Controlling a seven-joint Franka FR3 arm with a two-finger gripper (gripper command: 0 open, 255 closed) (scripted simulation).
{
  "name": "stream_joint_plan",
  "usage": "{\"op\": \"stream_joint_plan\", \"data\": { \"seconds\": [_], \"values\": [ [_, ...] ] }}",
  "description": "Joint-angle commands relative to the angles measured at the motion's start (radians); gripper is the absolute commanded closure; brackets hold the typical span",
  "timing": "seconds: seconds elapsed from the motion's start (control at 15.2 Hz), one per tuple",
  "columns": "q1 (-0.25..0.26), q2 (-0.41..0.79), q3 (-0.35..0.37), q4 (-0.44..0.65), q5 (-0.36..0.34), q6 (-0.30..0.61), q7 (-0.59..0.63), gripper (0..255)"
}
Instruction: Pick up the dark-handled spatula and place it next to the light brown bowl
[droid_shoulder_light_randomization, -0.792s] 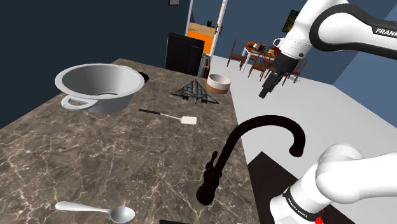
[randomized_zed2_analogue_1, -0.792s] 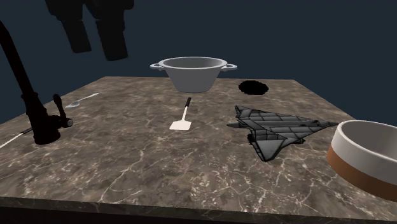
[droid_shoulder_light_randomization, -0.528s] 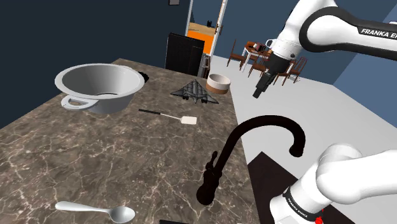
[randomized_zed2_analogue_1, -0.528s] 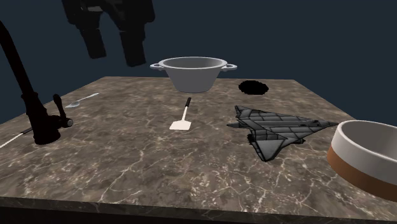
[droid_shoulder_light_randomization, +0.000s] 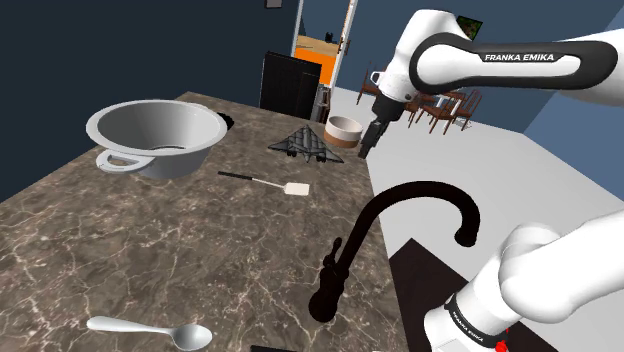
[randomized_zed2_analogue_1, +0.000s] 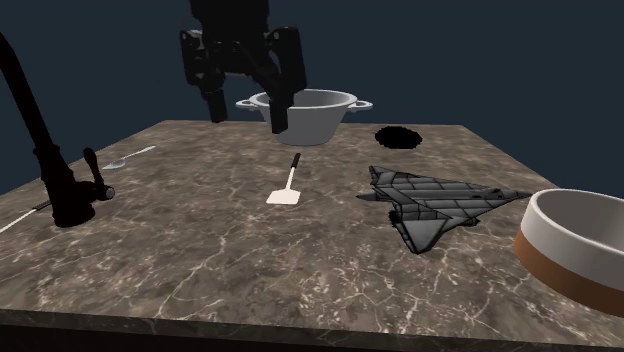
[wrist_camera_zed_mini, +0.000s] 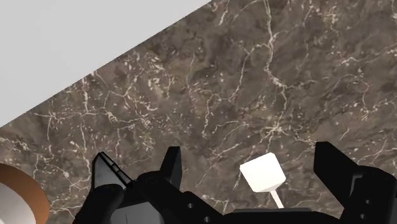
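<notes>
The claw (randomized_zed2_analogue_1: 249, 122) hangs above the tabletop (randomized_zed2_analogue_1: 230, 250), released, its two black fingers spread with nothing between them. That spread is plain in the second exterior view, where the claw stands in front of the grey pot (randomized_zed2_analogue_1: 305, 112). In the shoulder view it reads as one dark shape on the white arm (droid_shoulder_light_randomization: 500, 65).

The dark-handled spatula (randomized_zed2_analogue_1: 288, 180) lies flat on the marbled tabletop. In the second exterior view its white blade points toward 6 o'clock and its handle toward the pot at 12. The light brown bowl (randomized_zed2_analogue_1: 580, 245) sits well apart from it at about 4 o'clock, with the grey toy jet (randomized_zed2_analogue_1: 430, 200) between them.

The wrist view looks down on the spatula's white blade (wrist_camera_zed_mini: 262, 173), which lies between the fingers, untouched.

The shoulder view takes in the whole black faucet (droid_shoulder_light_randomization: 390, 240), and a spoon (droid_shoulder_light_randomization: 150, 330) at 7 o'clock from the spatula. Beyond the tabletop it shows chairs and an orange doorway.
</notes>
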Motion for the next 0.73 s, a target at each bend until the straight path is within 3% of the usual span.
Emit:
{"op": "stream_joint_plan", "data": {
  "seconds": [0.0, 0.66],
  "values": [
    [0.015, 0.076, 0.008, 0.035, 0.006, 0.042, -0.018, 0],
    [0.076, 0.429, 0.054, 0.252, 0.017, 0.174, -0.102, 0]
  ]
}}
